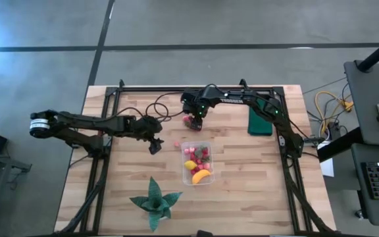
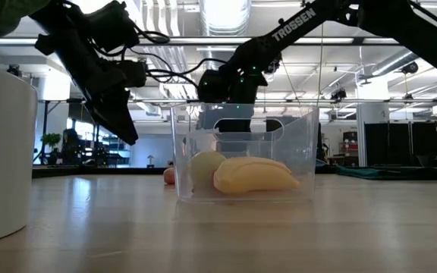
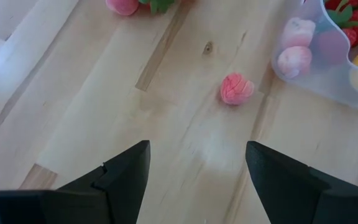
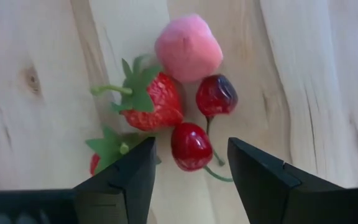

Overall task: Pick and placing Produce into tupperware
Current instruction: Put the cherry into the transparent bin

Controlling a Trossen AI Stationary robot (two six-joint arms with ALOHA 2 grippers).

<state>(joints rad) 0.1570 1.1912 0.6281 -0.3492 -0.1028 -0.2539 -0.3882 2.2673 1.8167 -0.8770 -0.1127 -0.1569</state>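
The clear tupperware [image 1: 198, 163] stands mid-table and holds a yellow-orange banana [image 1: 201, 176], a yellow lemon [image 1: 190, 165] and several red and pink pieces. My left gripper [image 1: 155, 146] hovers open just left of it, above the wood. A loose pink piece [image 3: 236, 88] lies ahead of its fingers, beside the tupperware's corner [image 3: 319, 65]. My right gripper [image 1: 193, 120] is open over a cluster beyond the tupperware: a red strawberry [image 4: 154, 102], a pink piece [image 4: 188, 46] and two dark red cherries [image 4: 190, 145]. One cherry lies between its fingertips, untouched.
A green spiky plant [image 1: 153, 201] sits near the table's near edge. A dark green flat rectangle [image 1: 260, 122] lies on the far right. A second strawberry [image 4: 107, 152] is half hidden by my right finger. A white cylinder [image 2: 2, 152] stands at the low view's left.
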